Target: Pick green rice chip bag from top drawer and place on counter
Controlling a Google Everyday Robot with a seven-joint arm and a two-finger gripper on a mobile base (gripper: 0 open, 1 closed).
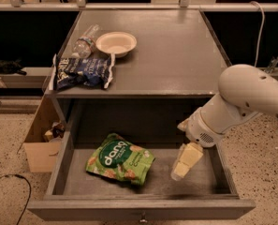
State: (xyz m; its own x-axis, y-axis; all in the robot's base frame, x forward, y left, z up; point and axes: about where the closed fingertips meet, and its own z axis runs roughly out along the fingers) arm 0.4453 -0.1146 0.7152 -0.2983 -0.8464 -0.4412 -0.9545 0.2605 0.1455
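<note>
A: Right, which step is in hand?

B: The reach, by my reading. No grasp made yet. The gripper (184,162) hangs inside the top drawer (143,209), over its right half, angled down and to the left. The arm (251,93) comes in from the right.

A: Holding anything?

B: Nothing. The bag lies apart from it, off to its left. The gripper is spread wide.

A: And the bag itself?

B: The green rice chip bag (120,159) lies flat on the drawer bottom, left of centre, face up and turned at a slant. It is bright green and glossy, with white "dang" lettering on a darker oval and chips pictured near the edges. The surface is crinkled and a little puffed. I'd judge it light, and apt to slip or buckle under a pinch.

A: Next move?

B: My guess: cross leftward, come down on the bag, and take an edge or a raised fold while staying off the drawer's left wall. Then lift clear of the drawer and up to the counter (176,55).

A: What's up there?

B: A dark blue snack bag (82,71), a pale bowl (116,42) and a plastic bottle (84,41), all on its left part. A set-down toward the right would suit.
</note>
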